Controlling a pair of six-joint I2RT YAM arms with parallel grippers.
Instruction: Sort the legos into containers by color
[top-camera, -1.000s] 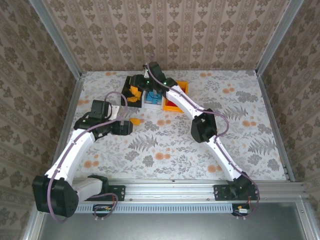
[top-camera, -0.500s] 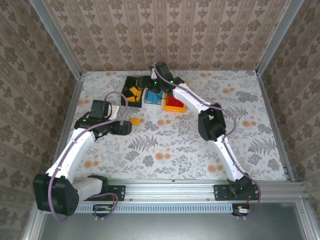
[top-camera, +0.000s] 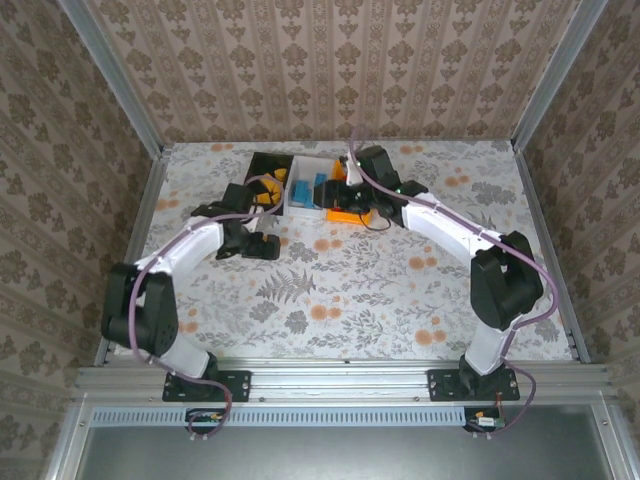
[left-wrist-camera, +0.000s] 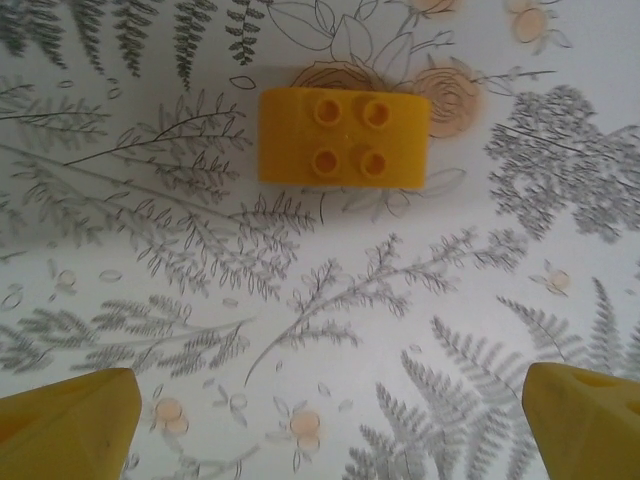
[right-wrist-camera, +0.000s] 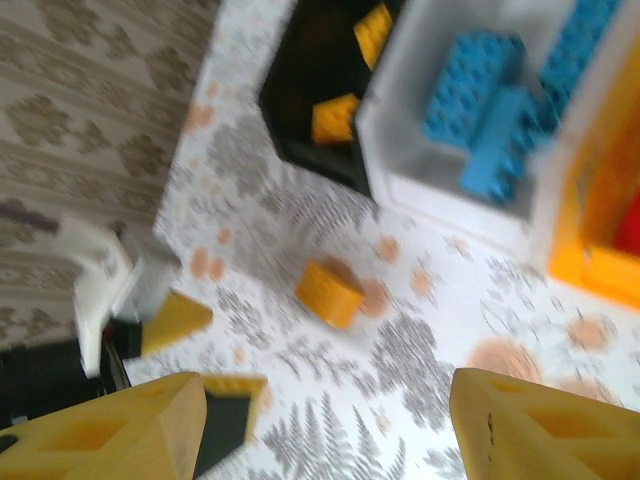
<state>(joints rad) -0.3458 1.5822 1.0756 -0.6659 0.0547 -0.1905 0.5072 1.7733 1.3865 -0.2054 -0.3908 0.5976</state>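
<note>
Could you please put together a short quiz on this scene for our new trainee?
1. True or false: the left gripper is shut on the loose yellow brick.
2. Which bin holds the blue bricks? A black; B white; C orange.
3. How many studs show on top of the loose yellow brick?
Key: 1 false: it is open, and the brick lies on the table, untouched. 2 B, the white bin. 3 four.
</note>
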